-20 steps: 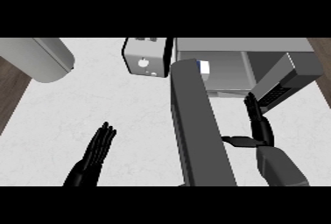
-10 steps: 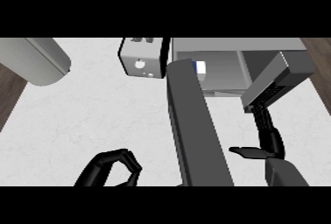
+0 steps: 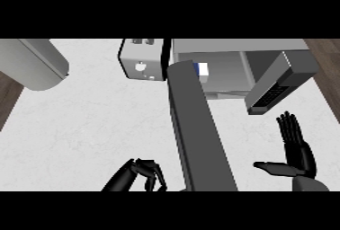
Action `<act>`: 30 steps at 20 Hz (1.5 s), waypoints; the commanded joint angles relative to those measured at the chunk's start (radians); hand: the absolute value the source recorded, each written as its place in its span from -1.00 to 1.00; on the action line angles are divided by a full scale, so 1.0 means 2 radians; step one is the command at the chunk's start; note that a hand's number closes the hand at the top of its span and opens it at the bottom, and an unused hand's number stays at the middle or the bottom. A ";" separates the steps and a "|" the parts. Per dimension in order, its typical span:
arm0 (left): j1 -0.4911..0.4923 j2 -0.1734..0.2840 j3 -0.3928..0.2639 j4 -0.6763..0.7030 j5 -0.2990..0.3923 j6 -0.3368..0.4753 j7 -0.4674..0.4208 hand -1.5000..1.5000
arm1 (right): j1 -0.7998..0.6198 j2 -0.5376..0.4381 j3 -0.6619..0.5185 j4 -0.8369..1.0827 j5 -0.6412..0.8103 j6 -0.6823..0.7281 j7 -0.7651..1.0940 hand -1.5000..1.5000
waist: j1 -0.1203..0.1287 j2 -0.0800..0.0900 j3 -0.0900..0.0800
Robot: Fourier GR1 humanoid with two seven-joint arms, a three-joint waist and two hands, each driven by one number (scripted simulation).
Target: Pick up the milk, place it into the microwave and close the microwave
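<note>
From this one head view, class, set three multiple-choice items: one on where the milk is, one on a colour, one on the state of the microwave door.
1. Where is the milk carton?
A. inside the microwave
B. on the counter
C. in the left hand

2. What colour is the toaster?
A. red
B. silver-white
C. green

3. How is the microwave door?
A. shut
B. removed
C. open

Answers: 1 A, the carton shows in the cavity behind the door's top edge. 2 B, its body is pale metal. 3 C, the door swings out toward the robot.
</note>
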 commanded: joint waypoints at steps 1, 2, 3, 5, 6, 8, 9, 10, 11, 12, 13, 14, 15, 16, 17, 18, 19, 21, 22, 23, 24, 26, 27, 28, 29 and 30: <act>-0.032 -0.012 -0.012 0.041 -0.004 -0.026 0.009 1.00 | 0.053 -0.019 0.005 -0.093 -0.032 0.078 0.014 -1.00 | -0.002 0.000 -0.001; -0.047 -0.039 -0.024 0.069 -0.019 -0.015 0.001 1.00 | 0.069 -0.018 0.004 -0.114 -0.041 0.075 0.019 -1.00 | 0.000 0.001 0.000; -0.028 -0.031 -0.023 0.067 -0.015 -0.016 -0.015 1.00 | 0.100 -0.017 0.010 -0.156 -0.048 0.074 0.033 -1.00 | 0.003 0.001 0.000; -0.065 -0.073 -0.041 0.080 -0.028 -0.012 0.019 1.00 | 0.124 -0.010 0.019 -0.204 -0.061 0.078 0.048 -1.00 | -0.002 0.001 0.000; -0.080 -0.092 -0.049 0.110 -0.040 0.003 0.017 1.00 | 0.122 -0.013 0.014 -0.223 -0.073 0.071 0.072 -1.00 | 0.003 0.002 0.000; -0.096 -0.093 -0.092 0.139 -0.020 0.054 0.009 1.00 | 0.152 -0.020 0.018 -0.264 -0.086 0.081 0.087 -1.00 | 0.001 0.003 0.000; -0.083 -0.093 -0.102 0.166 -0.022 0.059 -0.027 1.00 | 0.160 -0.031 0.016 -0.280 -0.095 0.096 0.087 -1.00 | 0.000 0.003 0.000; -0.133 -0.094 -0.091 0.197 -0.013 0.059 -0.026 1.00 | 0.166 -0.042 0.008 -0.290 -0.112 0.109 0.096 -1.00 | -0.005 0.004 0.000; -0.157 -0.094 -0.123 0.190 0.022 0.082 0.002 1.00 | 0.166 -0.023 0.026 -0.307 -0.106 0.099 0.103 -1.00 | -0.006 0.004 0.000; -0.181 -0.094 -0.127 0.190 0.043 0.093 0.027 1.00 | 0.175 -0.023 0.029 -0.327 -0.113 0.103 0.108 -1.00 | -0.008 0.004 0.000; -0.156 -0.094 -0.154 0.218 0.041 0.127 -0.026 1.00 | 0.161 -0.040 0.021 -0.341 -0.132 0.113 0.130 -1.00 | -0.013 0.005 -0.001; -0.184 -0.094 -0.160 0.228 0.060 0.121 -0.010 1.00 | 0.187 -0.022 0.036 -0.365 -0.131 0.111 0.127 -1.00 | -0.014 0.005 -0.001; -0.226 -0.095 -0.165 0.228 0.092 0.133 0.019 1.00 | 0.189 -0.032 0.034 -0.359 -0.128 0.115 0.124 -1.00 | -0.019 0.007 -0.001; -0.224 -0.095 -0.184 0.241 0.102 0.143 0.007 1.00 | 0.187 -0.045 0.024 -0.380 -0.150 0.121 0.149 -1.00 | -0.018 0.007 -0.001; -0.232 -0.095 -0.200 0.232 0.109 0.171 0.020 1.00 | 0.170 -0.053 0.025 -0.378 -0.155 0.123 0.160 -1.00 | -0.025 0.008 -0.001; -0.255 -0.095 -0.202 0.255 0.109 0.169 0.018 1.00 | 0.182 -0.043 0.033 -0.402 -0.154 0.115 0.164 -1.00 | -0.028 0.008 -0.001; -0.276 -0.095 -0.184 0.264 0.120 0.165 0.005 1.00 | 0.184 -0.063 0.024 -0.414 -0.168 0.126 0.178 -1.00 | -0.035 0.009 -0.002; -0.292 -0.095 -0.205 0.252 0.146 0.190 0.023 1.00 | 0.192 -0.058 0.035 -0.429 -0.170 0.130 0.181 -1.00 | -0.048 0.010 -0.002; -0.305 -0.095 -0.206 0.259 0.155 0.198 0.022 1.00 | 0.182 -0.043 0.050 -0.424 -0.158 0.116 0.186 -1.00 | -0.049 0.013 -0.002; -0.311 -0.095 -0.207 0.268 0.161 0.206 0.023 1.00 | 0.186 -0.057 0.042 -0.435 -0.169 0.125 0.194 -1.00 | -0.055 0.013 -0.002; -0.323 -0.095 -0.210 0.259 0.174 0.212 0.036 1.00 | 0.184 -0.051 0.051 -0.434 -0.164 0.127 0.188 -1.00 | -0.061 0.014 -0.002; -0.340 -0.095 -0.208 0.274 0.185 0.227 0.037 1.00 | 0.174 -0.066 0.042 -0.452 -0.177 0.127 0.205 -1.00 | -0.068 0.016 -0.002; -0.353 -0.095 -0.200 0.275 0.193 0.235 0.045 1.00 | 0.172 -0.059 0.050 -0.457 -0.173 0.125 0.203 -1.00 | -0.074 0.017 -0.002; -0.350 -0.095 -0.201 0.284 0.195 0.247 0.034 1.00 | 0.170 -0.072 0.042 -0.458 -0.178 0.130 0.208 -1.00 | -0.080 0.019 -0.003; -0.362 -0.095 -0.183 0.271 0.213 0.252 0.024 1.00 | 0.171 -0.067 0.044 -0.459 -0.180 0.131 0.203 -1.00 | -0.084 0.020 -0.003; -0.343 -0.095 -0.166 0.256 0.233 0.267 -0.004 1.00 | 0.173 -0.068 0.043 -0.465 -0.189 0.134 0.207 -1.00 | -0.088 0.022 -0.005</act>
